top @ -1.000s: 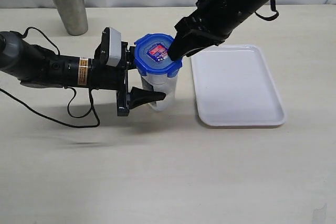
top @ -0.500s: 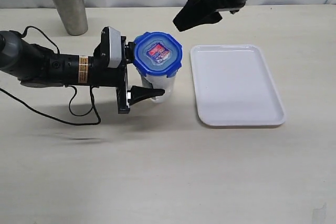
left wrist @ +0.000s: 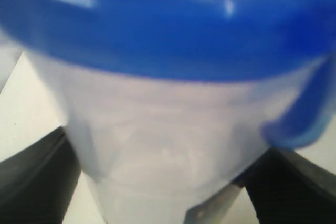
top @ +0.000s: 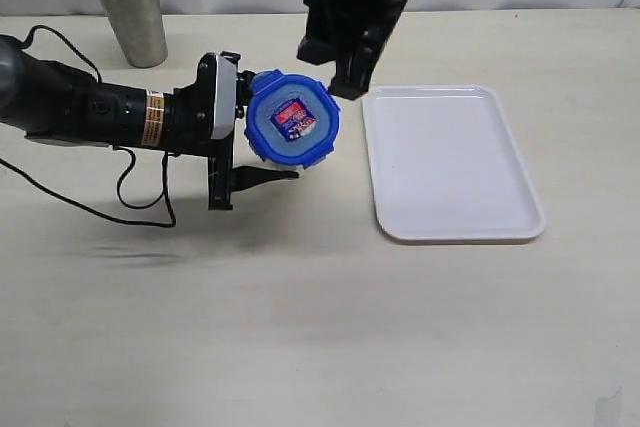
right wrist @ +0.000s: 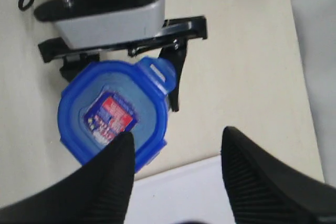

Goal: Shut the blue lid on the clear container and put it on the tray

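Beside the tray [top: 455, 162], left fingers [top: 262, 176] clamp the clear container [left wrist: 168, 145]; right fingers [right wrist: 262, 177] spread.

Black arm [top: 70, 112] wears orange label [top: 152, 119], silver housing [top: 213, 99], trailing cable [top: 100, 215].

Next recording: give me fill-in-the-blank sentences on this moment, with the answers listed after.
The lid on the clear container is coloured ___. The left pincer is ___ on the container. The right pincer holds nothing, its jaws ___. In the exterior view the white tray lies to the ___ of the container.
Missing words: blue; shut; open; right.
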### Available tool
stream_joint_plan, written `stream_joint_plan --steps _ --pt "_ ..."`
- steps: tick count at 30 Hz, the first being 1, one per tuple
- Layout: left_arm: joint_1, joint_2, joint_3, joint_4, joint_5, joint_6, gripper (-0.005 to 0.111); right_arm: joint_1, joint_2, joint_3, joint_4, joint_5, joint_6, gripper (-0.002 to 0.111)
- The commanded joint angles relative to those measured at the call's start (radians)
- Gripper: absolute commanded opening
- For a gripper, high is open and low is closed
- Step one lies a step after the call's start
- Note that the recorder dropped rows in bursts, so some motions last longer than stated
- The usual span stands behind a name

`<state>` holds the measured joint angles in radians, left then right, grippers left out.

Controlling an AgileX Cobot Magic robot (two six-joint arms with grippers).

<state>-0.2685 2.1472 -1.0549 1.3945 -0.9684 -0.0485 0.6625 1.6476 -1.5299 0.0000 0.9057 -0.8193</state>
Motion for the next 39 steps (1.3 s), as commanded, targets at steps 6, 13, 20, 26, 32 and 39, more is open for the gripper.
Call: stream_joint_plan --steps 6,13,20,26,32,39 --pt "0.000 -0.022 -0.005 -0.086 -0.107 -0.238 0.000 0.000 0.050 -0.146 0.018 0.113 0.337 0.032" --pt "0.000 0.001 -0.005 -0.106 -0.109 -0.376 0.000 0.000 0.119 -0.144 0.056 0.118 0.382 0.004" --pt "0.000 0.048 -0.005 -0.143 -0.168 -0.369 0.000 0.000 0.202 -0.144 0.097 0.138 0.363 0.004" --pt "0.000 0.076 -0.005 -0.157 -0.194 -0.343 0.000 0.000 0.252 -0.143 0.097 0.140 0.363 0.004" --pt "0.000 0.076 -0.005 -0.151 -0.193 -0.331 0.000 0.000 0.262 -0.143 0.081 0.128 0.363 0.004" --pt "0.000 0.076 -0.005 -0.147 -0.189 -0.330 0.000 0.000 0.262 -0.143 0.000 0.005 0.450 0.004"
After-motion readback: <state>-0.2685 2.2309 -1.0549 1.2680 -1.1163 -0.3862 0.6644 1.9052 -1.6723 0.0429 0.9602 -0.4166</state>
